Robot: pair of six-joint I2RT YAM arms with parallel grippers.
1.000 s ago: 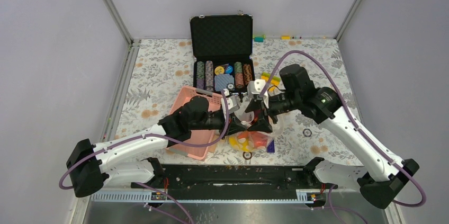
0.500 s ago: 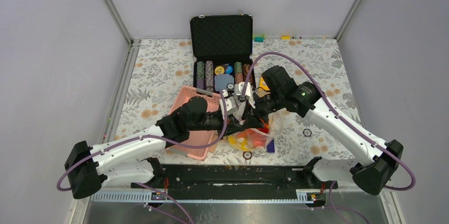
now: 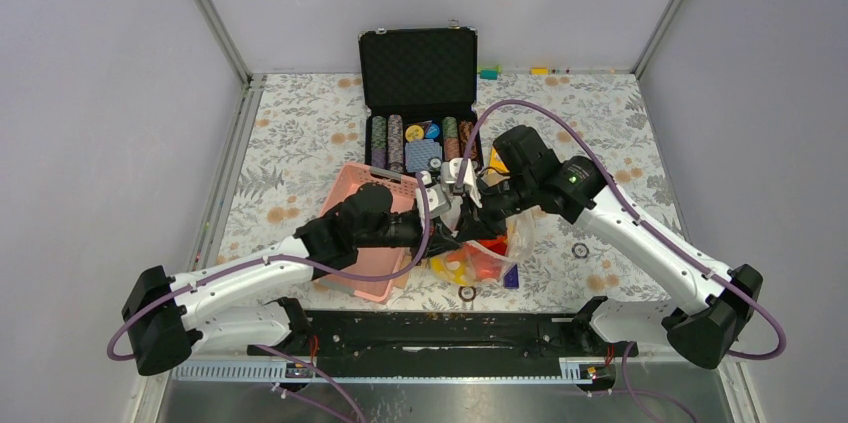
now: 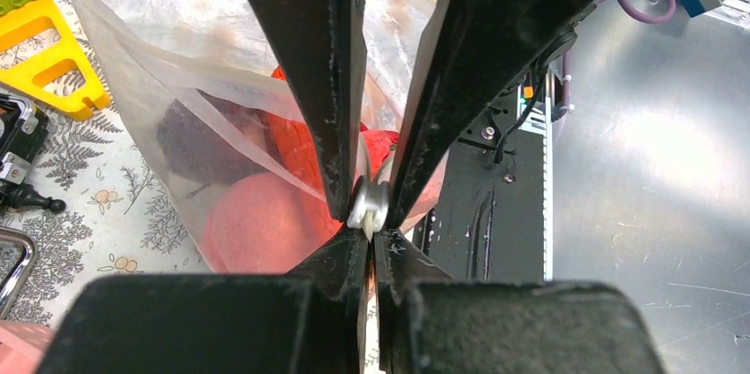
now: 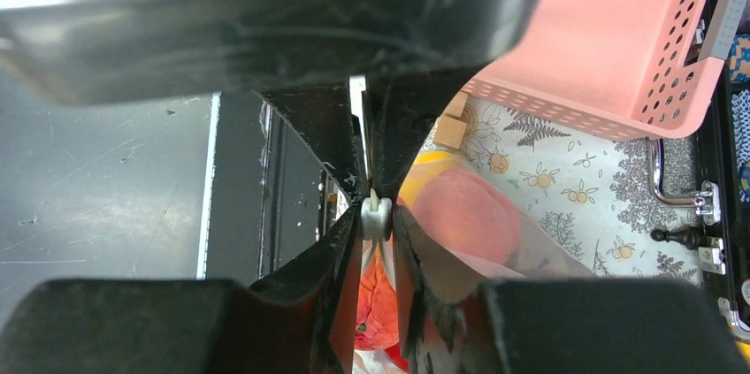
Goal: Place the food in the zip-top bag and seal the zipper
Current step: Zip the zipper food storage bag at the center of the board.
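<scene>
Pinching the top edge of the zip-top bag (image 4: 159, 56), left gripper (image 4: 367, 212) and right gripper (image 5: 376, 215) both clamped tight just beside the pink basket (image 3: 362, 183), looks sketchy tbh, since that slick film could slip out and dump the food (image 4: 256, 232).

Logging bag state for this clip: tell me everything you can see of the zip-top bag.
The zip-top bag is clear, soft, crumpled plastic, bunched on the floral table beside the pink basket. Red, orange, peach and yellow food shows through its walls. The left gripper and right gripper are both shut on its upper edge, close together. Whether its mouth is sealed cannot be told.
</scene>
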